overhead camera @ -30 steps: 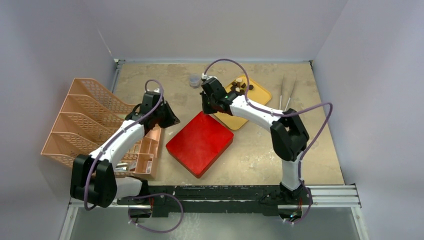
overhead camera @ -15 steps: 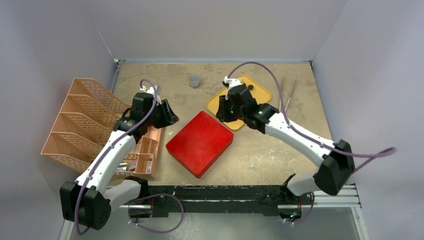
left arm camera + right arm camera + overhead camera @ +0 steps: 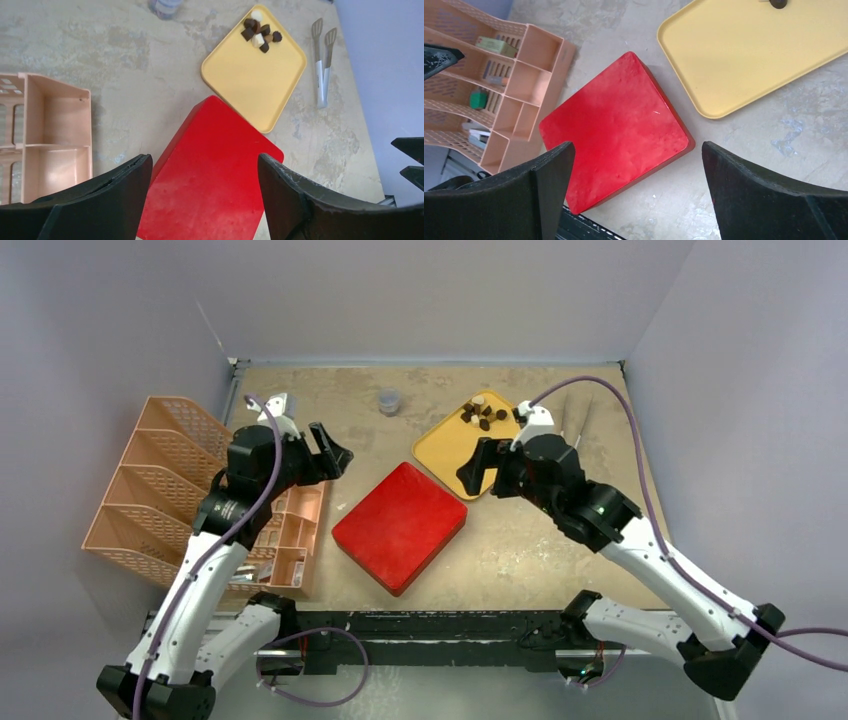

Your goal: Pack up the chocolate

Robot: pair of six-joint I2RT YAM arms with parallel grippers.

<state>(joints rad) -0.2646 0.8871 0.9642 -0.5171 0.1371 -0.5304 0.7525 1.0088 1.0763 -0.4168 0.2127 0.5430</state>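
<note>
- Your left gripper (image 3: 202,165) is spread wide with nothing in it, left of centre in the top view.
- Your right gripper (image 3: 638,150) also gapes wide and empty.
- The chocolate (image 3: 483,416) is piled on the yellow tray's (image 3: 445,447) far corner, upper centre-right.

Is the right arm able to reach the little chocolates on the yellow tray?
Probably yes. The chocolates lie uncovered at the far corner of the yellow tray, with nothing stacked around them, and the right gripper hangs open just beside that tray's near edge.
</note>
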